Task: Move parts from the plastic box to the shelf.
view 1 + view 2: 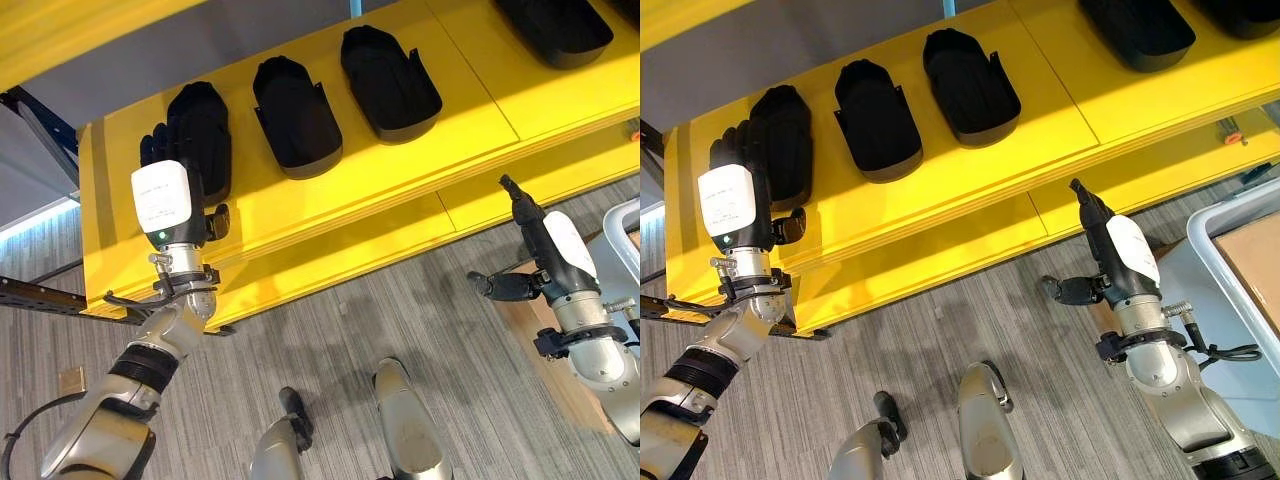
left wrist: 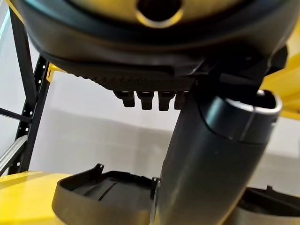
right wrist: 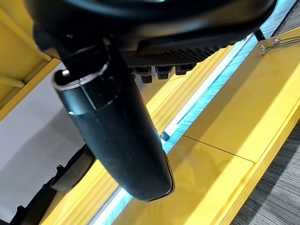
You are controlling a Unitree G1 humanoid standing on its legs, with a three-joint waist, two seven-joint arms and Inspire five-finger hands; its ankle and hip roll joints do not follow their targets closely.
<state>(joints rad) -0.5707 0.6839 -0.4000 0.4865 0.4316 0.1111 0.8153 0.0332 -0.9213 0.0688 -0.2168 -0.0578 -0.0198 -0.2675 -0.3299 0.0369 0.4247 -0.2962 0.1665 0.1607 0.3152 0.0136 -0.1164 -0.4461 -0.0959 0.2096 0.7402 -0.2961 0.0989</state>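
Your left hand (image 1: 172, 160) is up at the leftmost black part (image 1: 205, 128) on the yellow shelf (image 1: 400, 175), and its fingers are already loose, so I'd nudge the part flat and in line with the two parts (image 1: 295, 115) beside it, then pull straight back without snagging a rim. Those parts look like matte moulded plastic trays with rounded noses and little tabs, sitting on smooth glossy board. Your right hand (image 1: 1110, 255) hangs below the shelf edge with fingers straight, holding nothing, and the pale plastic box (image 1: 1230, 250) is right beside it for the next pick.
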